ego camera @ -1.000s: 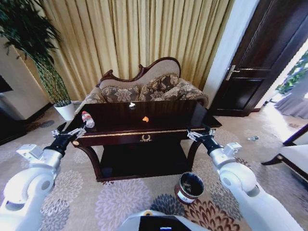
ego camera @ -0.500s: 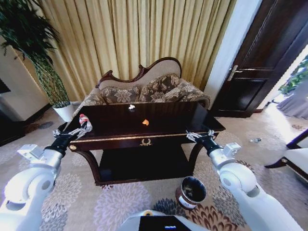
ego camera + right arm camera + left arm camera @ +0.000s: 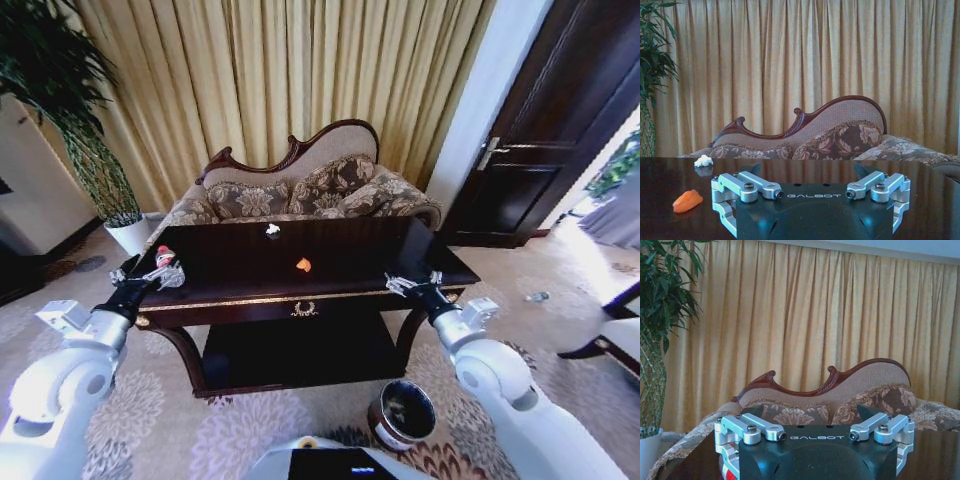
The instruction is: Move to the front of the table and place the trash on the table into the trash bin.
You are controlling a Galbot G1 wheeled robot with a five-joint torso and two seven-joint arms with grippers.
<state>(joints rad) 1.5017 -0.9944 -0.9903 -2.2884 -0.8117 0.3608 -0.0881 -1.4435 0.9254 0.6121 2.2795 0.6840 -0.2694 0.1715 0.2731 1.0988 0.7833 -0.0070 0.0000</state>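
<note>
**Facing the dark table, both arms raised at its front corners**

Standing before a dark glossy table [image 3: 350, 255] with gold trim and a gold emblem on its front edge, the robot holds an arm out toward each front corner. The left gripper [image 3: 128, 290] hovers at the table's front left corner, its fingers spread apart with nothing between them. Just beyond it, on the tabletop, stands a clear plastic bottle [image 3: 165, 268] with a red cap. The right gripper [image 3: 415, 287] hangs at the front right corner, fingers likewise spread and holding nothing.

Near the middle of the tabletop sits an orange scrap [image 3: 302, 264]. Farther back, close to the table's rear edge, rests a small white paper wad [image 3: 272, 230]. From the right wrist camera, the orange scrap [image 3: 687, 200] lies nearer than the white wad [image 3: 703, 160], both well apart from the gripper.

On the patterned carpet, in front of the table's right leg, stands a round dark brown trash bin [image 3: 402, 413] with a shiny rim and white label. Behind the table is a floral sofa [image 3: 300, 190] against gold curtains [image 3: 280, 80].
</note>
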